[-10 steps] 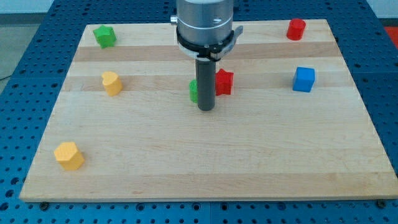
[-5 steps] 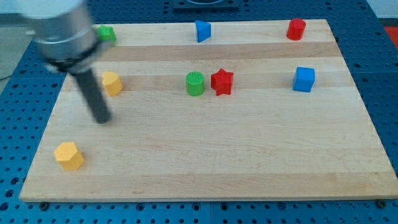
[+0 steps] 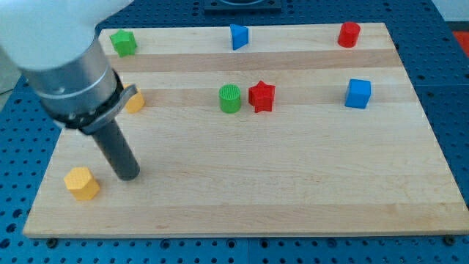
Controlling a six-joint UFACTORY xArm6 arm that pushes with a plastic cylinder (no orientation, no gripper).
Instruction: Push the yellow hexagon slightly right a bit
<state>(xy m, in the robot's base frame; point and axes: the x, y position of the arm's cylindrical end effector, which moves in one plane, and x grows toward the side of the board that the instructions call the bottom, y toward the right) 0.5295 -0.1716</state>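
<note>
The yellow hexagon [image 3: 80, 183] lies near the board's lower left corner. My tip [image 3: 129, 176] rests on the board just right of it, a short gap apart. A second yellow block [image 3: 135, 101] sits further up the left side, partly hidden behind the arm's body. The rod slants up to the left into the grey arm housing [image 3: 69, 73].
A green block [image 3: 123, 42] is at the top left, a blue triangle [image 3: 239, 36] at the top middle, a red cylinder [image 3: 349, 34] at the top right. A green cylinder [image 3: 230, 98] and red star [image 3: 261, 96] stand together mid-board. A blue cube [image 3: 358, 93] is at the right.
My tip swept from mid-board by the green cylinder to the left, then down toward the view's bottom, ending just right of the yellow hexagon. Only the green cylinder has moved, slightly up the board.
</note>
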